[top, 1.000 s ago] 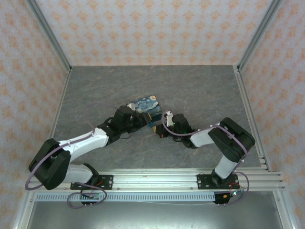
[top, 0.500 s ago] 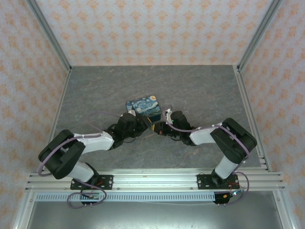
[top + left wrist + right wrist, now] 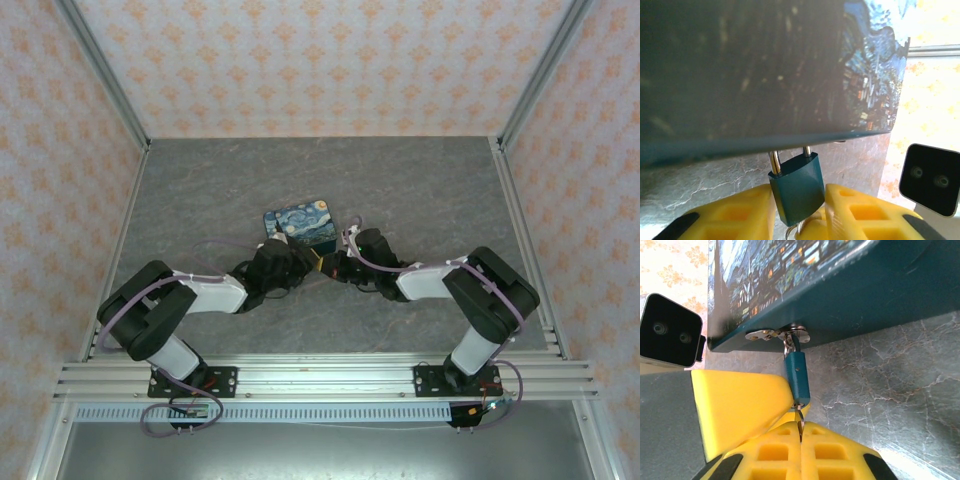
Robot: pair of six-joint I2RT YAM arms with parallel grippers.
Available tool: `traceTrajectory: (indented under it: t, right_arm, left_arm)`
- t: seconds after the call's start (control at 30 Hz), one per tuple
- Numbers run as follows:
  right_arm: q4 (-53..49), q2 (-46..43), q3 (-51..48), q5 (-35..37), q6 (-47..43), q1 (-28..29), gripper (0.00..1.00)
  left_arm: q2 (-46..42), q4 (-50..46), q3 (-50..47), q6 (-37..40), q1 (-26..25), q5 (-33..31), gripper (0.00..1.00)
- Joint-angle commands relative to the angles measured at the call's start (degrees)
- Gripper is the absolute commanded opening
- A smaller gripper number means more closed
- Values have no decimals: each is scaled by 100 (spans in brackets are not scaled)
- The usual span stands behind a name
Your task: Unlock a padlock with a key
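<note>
- Your right gripper [image 3: 800, 435] is clenched on the key [image 3: 799, 421]. Keep that pinch tight.
- The key's tip sits in the bottom of the padlock [image 3: 797, 376]. Turn it slowly, and keep it straight.
- Your left gripper [image 3: 799, 202] hugs the padlock on both sides. Hold it steady so it cannot spin.
- The padlock hangs from the latch [image 3: 785, 333] on the side of the box [image 3: 740, 75]. Do not tug the box.
</note>
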Motion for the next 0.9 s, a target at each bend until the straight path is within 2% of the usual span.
traceTrajectory:
  t: [0.0,0.17,0.37,0.5,0.6,0.77,0.87]
  right_arm:
    - [153,-86,185,-190,102,13,0]
    - [176,-147,180,-202,63,9,1]
    - [-211,-552,36,227,-492,-11,28]
    - [-1130,-1239,-88,976,-1536,-13,41]
    - [-1759,-1990,-249,1561,-2454,14,49]
    - [-2412,-3063,-393,2007,-3883,31,50]
    - [-2735,-3376,-293,2203,-4760,44,51]
  left_arm:
    - [55,208,122,-202,-44,-356,29]
    - [-17,189,73,-321,-44,-503,19]
    - [-217,-31,94,-306,-45,-540,7]
    - [-333,-108,144,-319,-44,-488,1]
    - [-453,-239,209,-318,-45,-466,0]
    - [-581,-488,361,-398,-45,-353,0]
    - [-621,-496,396,-485,-45,-287,0]
